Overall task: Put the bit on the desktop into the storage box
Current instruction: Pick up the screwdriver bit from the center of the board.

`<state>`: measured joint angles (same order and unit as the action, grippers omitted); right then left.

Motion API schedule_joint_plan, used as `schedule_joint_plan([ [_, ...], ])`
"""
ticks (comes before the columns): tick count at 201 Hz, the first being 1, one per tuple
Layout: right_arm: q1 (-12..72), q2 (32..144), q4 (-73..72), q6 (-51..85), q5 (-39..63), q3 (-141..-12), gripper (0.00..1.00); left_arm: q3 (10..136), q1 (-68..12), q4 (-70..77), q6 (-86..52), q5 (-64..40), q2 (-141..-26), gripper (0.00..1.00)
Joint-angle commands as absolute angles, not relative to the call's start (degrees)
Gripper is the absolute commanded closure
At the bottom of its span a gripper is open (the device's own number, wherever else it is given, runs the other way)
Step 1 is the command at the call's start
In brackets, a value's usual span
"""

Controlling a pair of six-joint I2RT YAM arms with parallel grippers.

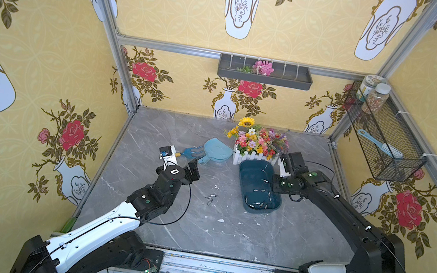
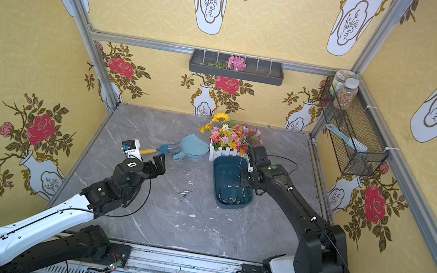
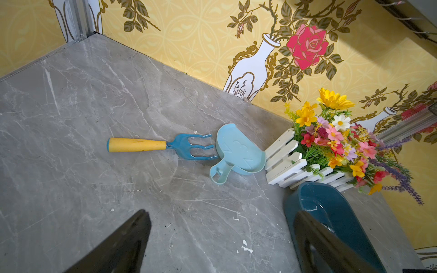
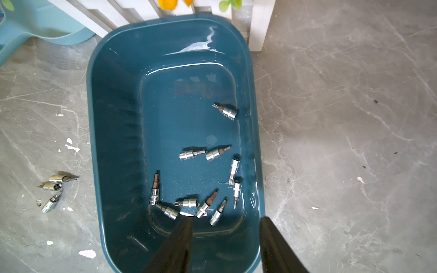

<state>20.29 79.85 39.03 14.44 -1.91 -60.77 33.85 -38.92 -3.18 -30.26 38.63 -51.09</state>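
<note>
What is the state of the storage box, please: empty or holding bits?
Holding bits: several socket bits lie loose on the floor of the storage box; three other bits lie outside on the desktop.

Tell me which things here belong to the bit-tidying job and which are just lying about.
Job: three loose bits on the desktop; storage box; bits already inside.
Lying about: garden fork; dustpan; flower planter; brush; jars; wall trough.
</note>
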Motion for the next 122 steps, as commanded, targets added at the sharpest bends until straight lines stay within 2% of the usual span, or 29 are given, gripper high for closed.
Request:
schedule_joint_plan([
  [1,19.9,77.9,37.4,13.3,-3.2,-59.9,0.42,33.7,-38.9,-3.7,-30.1,38.3,-51.2,0.00],
  [53,16.9,72.4,35.0,12.6,-4.2,-57.2,0.29,34.2,-38.8,-4.2,-29.7,37.2,-52.1,0.00],
  [81,14.0,69.1,33.2,12.7,-4.0,-55.0,0.19,34.6,-38.8,-4.7,-29.3,35.7,-52.9,0.00],
  [119,8.8,65.1,31.2,13.4,-2.4,-52.3,0.00,36.2,-38.8,-7.8,-28.1,32.2,-54.5,0.00],
  [122,8.5,64.8,31.1,13.4,-2.3,-52.1,0.02,36.3,-38.8,-8.1,-28.0,31.9,-54.7,0.00],
])
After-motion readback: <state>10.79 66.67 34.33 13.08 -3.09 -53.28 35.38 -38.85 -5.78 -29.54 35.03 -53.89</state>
